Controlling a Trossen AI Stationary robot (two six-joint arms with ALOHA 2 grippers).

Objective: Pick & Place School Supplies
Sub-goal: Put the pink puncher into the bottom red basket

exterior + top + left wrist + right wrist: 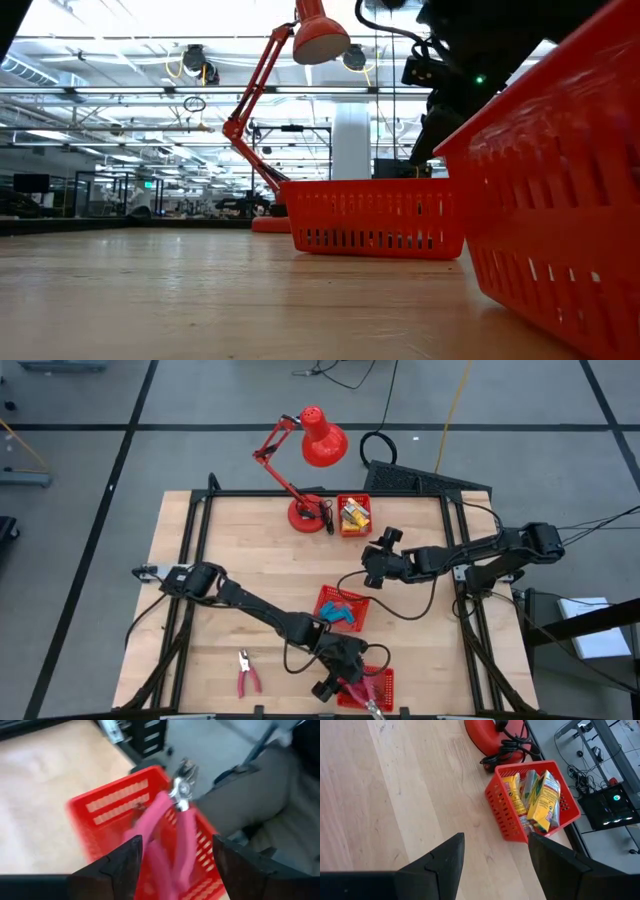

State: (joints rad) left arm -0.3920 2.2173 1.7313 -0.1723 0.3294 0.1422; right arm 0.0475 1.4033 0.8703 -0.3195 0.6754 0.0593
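Over red mesh basket (107, 810); metal-jawed, red-handled pliers (172, 827) between open left gripper (175, 857).

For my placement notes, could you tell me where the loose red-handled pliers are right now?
In the high view, the loose pliers lie flat on the table's near-left part, left of the front basket and the left hand.

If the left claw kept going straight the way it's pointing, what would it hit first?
Most likely the red-handled pliers, lying between the open fingers of the left claw and blurred, with the red basket right behind them. Depth is hard to judge here.
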